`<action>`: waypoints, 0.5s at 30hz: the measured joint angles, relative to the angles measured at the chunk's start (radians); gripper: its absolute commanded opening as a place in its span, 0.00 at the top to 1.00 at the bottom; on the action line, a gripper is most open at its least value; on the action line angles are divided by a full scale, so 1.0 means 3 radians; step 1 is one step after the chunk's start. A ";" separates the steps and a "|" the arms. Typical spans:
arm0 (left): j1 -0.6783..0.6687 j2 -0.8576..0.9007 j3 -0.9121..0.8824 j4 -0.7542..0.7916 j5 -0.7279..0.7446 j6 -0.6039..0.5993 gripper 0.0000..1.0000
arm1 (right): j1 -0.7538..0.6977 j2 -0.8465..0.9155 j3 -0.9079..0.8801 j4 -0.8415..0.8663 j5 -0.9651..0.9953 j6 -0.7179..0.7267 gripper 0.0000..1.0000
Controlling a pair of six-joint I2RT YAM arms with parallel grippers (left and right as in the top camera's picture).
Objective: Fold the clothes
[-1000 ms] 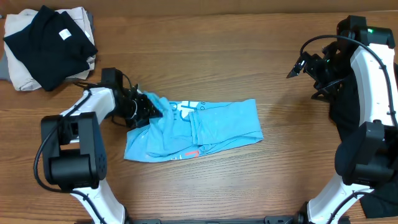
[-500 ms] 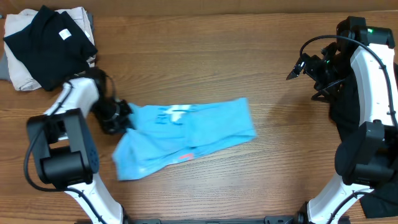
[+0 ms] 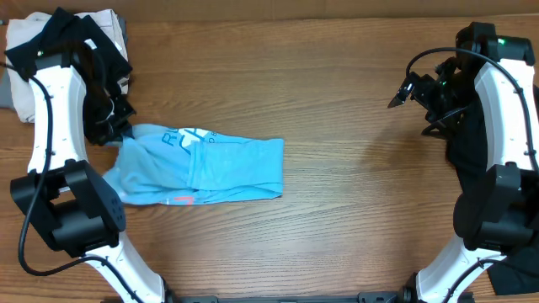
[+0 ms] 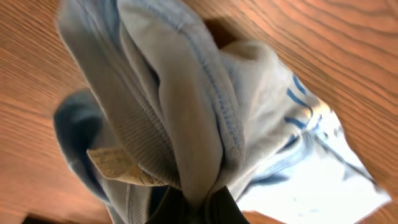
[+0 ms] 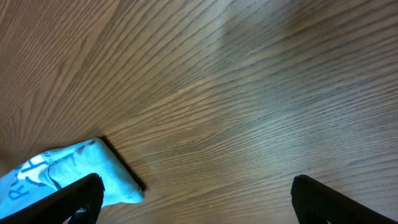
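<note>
The light blue T-shirt point(image 3: 202, 164) lies folded in a long band on the wooden table, left of centre, with white lettering near its left end and a red mark at its front edge. My left gripper point(image 3: 120, 128) is shut on the shirt's left end. In the left wrist view bunched blue cloth point(image 4: 186, 112) with a tag is pinched between the dark fingers point(image 4: 217, 208). My right gripper point(image 3: 399, 94) is open and empty, held high at the far right. In the right wrist view the shirt's end point(image 5: 68, 174) shows at lower left beside one fingertip point(image 5: 81, 196).
A stack of folded black and beige clothes point(image 3: 63, 63) sits at the back left corner, close behind my left arm. A loose black garment point(image 3: 467, 143) lies at the right edge under my right arm.
My left gripper has dragged the shirt to the left and toward the back, about a hand's width per step. The right arm has not moved.
</note>
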 measured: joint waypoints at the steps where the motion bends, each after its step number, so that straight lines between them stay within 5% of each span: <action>1: -0.0031 0.0000 0.0036 -0.0025 -0.0003 -0.0001 0.96 | 0.0000 0.0000 0.0000 -0.0003 0.0000 0.0000 0.00; 15: -0.1120 0.0000 0.0099 -0.0131 -0.0011 -0.0001 0.96 | 0.0001 0.0000 0.0000 -0.0004 0.0000 0.0000 0.00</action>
